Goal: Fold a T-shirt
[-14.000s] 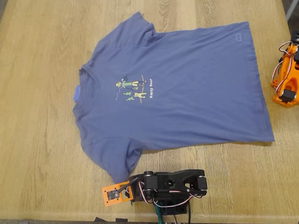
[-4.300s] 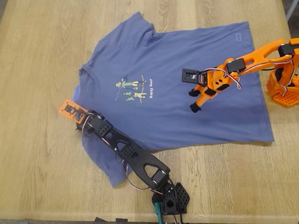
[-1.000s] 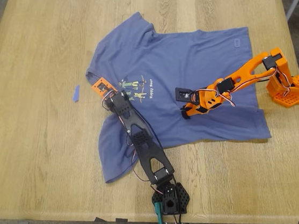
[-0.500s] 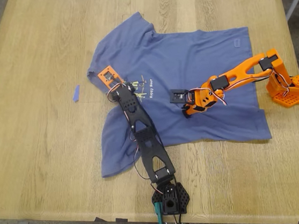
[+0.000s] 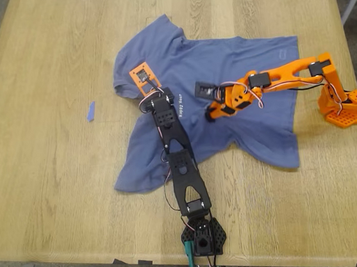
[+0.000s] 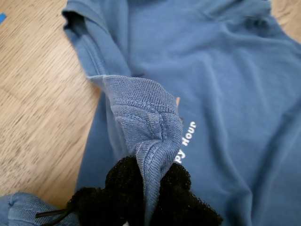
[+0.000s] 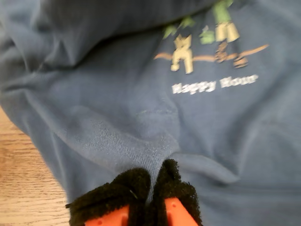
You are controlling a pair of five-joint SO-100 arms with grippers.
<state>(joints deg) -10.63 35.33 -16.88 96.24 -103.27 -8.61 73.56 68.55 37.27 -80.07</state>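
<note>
Slipping free was the chief risk I judged: my first gripper (image 6: pixel 150 188) pinched only a narrow bunched ridge of the T-shirt (image 5: pixel 226 102), near the ribbed collar, so any pull across the table (image 5: pixel 55 186) could tug it loose and let the fold collapse. A second risk was the two arms dragging against each other and crumpling the cloth further, since it already lay rumpled, with its near hem drawn up unevenly.

The shirt lay in the middle of the wooden table in the exterior view. My first gripper, on the black arm, was pressed together on the collar fold at the exterior view's left of the chest print. My second gripper (image 7: pixel 153 181), on the orange arm, was pressed together on a small pinch of cloth just beside the print.
</note>
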